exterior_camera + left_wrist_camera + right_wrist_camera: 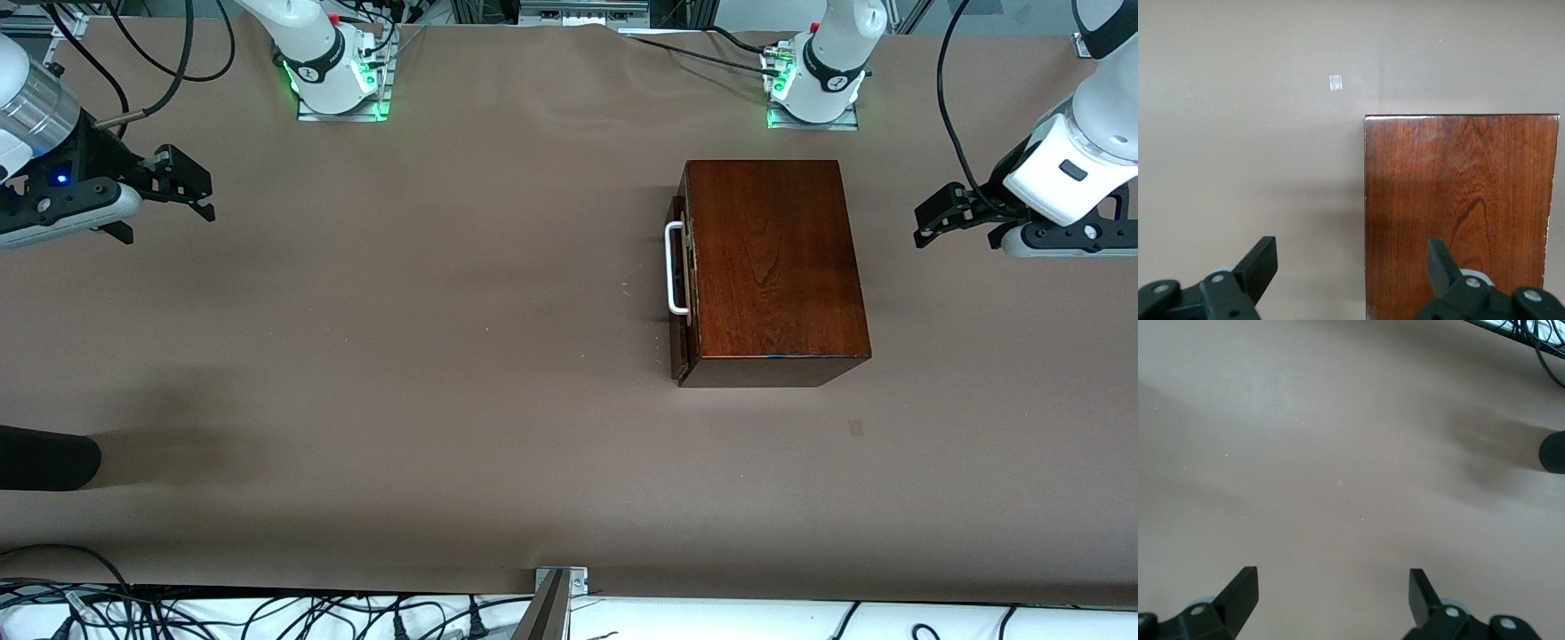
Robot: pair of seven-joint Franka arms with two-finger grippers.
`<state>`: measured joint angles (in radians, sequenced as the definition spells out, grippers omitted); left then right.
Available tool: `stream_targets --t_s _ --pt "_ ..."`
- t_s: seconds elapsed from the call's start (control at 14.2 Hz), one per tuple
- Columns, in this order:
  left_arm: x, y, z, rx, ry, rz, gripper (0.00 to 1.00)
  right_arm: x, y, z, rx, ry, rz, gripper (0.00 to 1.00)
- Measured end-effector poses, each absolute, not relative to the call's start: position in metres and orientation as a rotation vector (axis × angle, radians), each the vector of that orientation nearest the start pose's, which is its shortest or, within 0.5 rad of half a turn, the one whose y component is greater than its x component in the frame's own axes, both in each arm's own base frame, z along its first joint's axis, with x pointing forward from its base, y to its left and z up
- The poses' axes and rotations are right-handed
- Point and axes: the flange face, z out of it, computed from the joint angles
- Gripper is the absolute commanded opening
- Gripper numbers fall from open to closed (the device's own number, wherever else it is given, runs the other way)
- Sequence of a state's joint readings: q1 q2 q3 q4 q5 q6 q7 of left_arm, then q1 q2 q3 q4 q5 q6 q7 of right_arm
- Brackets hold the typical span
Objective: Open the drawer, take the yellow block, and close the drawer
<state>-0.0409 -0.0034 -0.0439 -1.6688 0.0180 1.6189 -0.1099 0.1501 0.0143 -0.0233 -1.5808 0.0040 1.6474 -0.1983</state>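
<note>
The glossy dark mahogany box [772,267] stands on the table toward the left arm's end. Its drawer [683,276] is shut, with the white U-shaped handle [674,268] facing the right arm's end. The yellow block is hidden. My left gripper [935,220] is open and empty, up beside the box at the table's left-arm end; the left wrist view shows the box top [1458,207] under its open gripper [1350,257]. My right gripper [197,188] is open and empty at the right arm's end, over bare table [1331,583].
A brown paper sheet [400,356] covers the table. A dark rounded object [44,458] pokes in at the right arm's end, nearer the front camera; it also shows in the right wrist view [1553,452]. A small pale tape square [855,428] lies near the box. Cables lie along the front edge.
</note>
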Motion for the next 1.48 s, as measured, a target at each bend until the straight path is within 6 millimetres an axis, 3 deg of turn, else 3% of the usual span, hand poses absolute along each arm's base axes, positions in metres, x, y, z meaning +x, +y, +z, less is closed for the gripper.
stream_targets --t_s 0.42,0.7,0.84,1.05,1.34,1.48 --pt "0.551 -0.051 0.576 -3.116 -0.022 0.135 1.00 0.561 0.072 0.618 -3.097 -0.507 -0.070 1.00" --pt "0.545 -0.080 0.554 -3.090 0.071 0.303 1.00 0.561 0.071 0.616 -3.098 -0.506 -0.061 1.00" --pt "0.538 -0.117 0.552 -3.079 0.165 0.316 1.00 0.562 0.071 0.616 -3.098 -0.504 -0.060 1.00" --pt "0.528 -0.193 0.539 -3.072 0.179 0.287 1.00 0.562 0.070 0.616 -3.098 -0.503 -0.060 1.00" --pt "0.522 -0.299 0.485 -3.076 0.034 0.208 1.00 0.562 0.070 0.616 -3.098 -0.502 -0.060 1.00" --pt "0.507 -0.348 0.451 -2.993 0.016 0.140 1.00 0.562 0.070 0.616 -3.098 -0.502 -0.061 1.00"
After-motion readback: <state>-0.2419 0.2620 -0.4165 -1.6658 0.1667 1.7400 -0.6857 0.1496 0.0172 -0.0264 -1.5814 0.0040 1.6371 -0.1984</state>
